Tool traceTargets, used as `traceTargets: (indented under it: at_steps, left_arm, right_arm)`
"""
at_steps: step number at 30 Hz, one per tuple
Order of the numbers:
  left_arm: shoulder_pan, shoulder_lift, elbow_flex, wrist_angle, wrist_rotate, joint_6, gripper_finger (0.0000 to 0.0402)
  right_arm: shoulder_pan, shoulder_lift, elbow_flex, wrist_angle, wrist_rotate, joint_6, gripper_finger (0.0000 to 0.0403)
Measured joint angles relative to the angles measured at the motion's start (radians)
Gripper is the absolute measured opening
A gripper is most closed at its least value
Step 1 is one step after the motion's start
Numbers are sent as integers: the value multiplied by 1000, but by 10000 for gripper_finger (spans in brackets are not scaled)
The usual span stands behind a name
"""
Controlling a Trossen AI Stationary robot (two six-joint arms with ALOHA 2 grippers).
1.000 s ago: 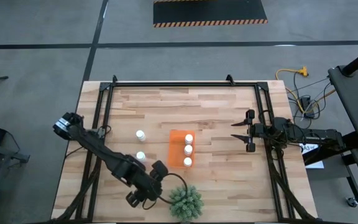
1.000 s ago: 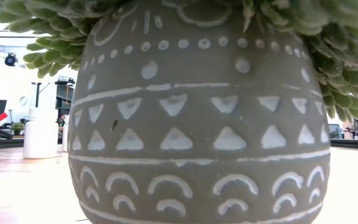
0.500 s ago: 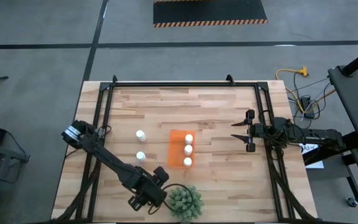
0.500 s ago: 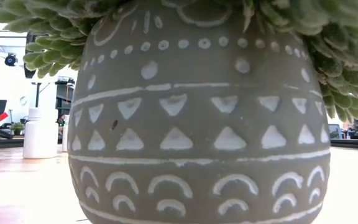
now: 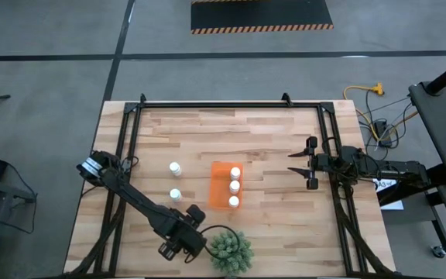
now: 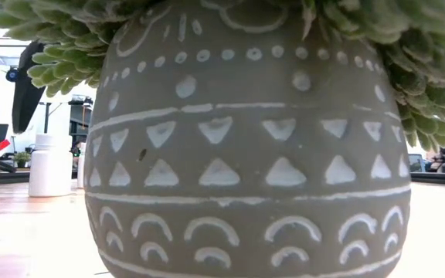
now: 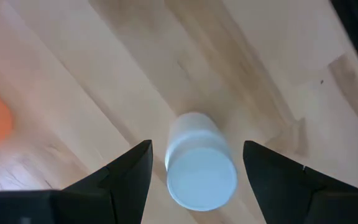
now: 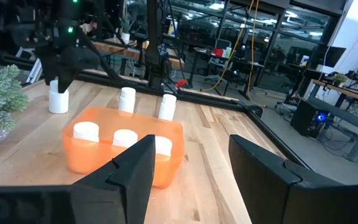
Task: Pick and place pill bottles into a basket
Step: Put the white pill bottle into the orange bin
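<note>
Counting from the high view, three bottles [image 5: 234,187] are seen standing in a row inside the basket [image 5: 219,184], along its right-hand side. Two more bottles are seen upright on the table [image 5: 269,139] to the left of the basket, one [image 5: 175,168] farther from the plant [image 5: 231,250] and one [image 5: 175,194] nearer it, both well apart from the basket wall. A sixth bottle [image 7: 199,165] is shown in both wrist views, standing upright on the bare wood; from above it is hidden under the left arm, near the table's front edge beside the plant.

The left gripper [image 7: 194,180] is held directly over this sixth bottle. Its fingers [image 7: 129,177] are spread wide, one on each side of the cap, and no contact with the bottle can be made out. Nothing is gripped. A corner of the basket is glimpsed at the edge of the left wrist view.

The right gripper [image 8: 188,165] is parked at the right side of the table, well apart from the basket, with its fingers apart and nothing between them. The basket and three caps inside it are confirmed in the right wrist view.

The low view is almost wholly blocked by the plant pot [image 6: 246,147].

Progress is judged at about half: three bottles placed, three left. The step in hand is judged to be the grasp of the sixth bottle, not yet made.
</note>
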Motion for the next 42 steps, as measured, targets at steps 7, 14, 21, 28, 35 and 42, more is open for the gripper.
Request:
traceTargets:
  at_steps: [7,14,21,28,35,42]
  left_arm:
    - [0,0,-27,0,0,-1,233]
    - [0,0,-26,1,-1,-25,233]
    - [0,0,-28,0,-1,-26,221]
    - [0,-1,-28,1,-1,-26,145]
    - [0,-2,-22,0,-2,-26,143]
    - [11,-8,31,-64,-14,-24,143]
  right_arm:
    - [0,0,0,0,0,0,194]
    - [0,0,0,0,0,0,194]
    - [0,0,0,0,0,0,194]
    - [0,0,0,0,0,0,194]
    - [0,-1,0,0,0,0,194]
    - [0,-1,0,0,0,0,194]
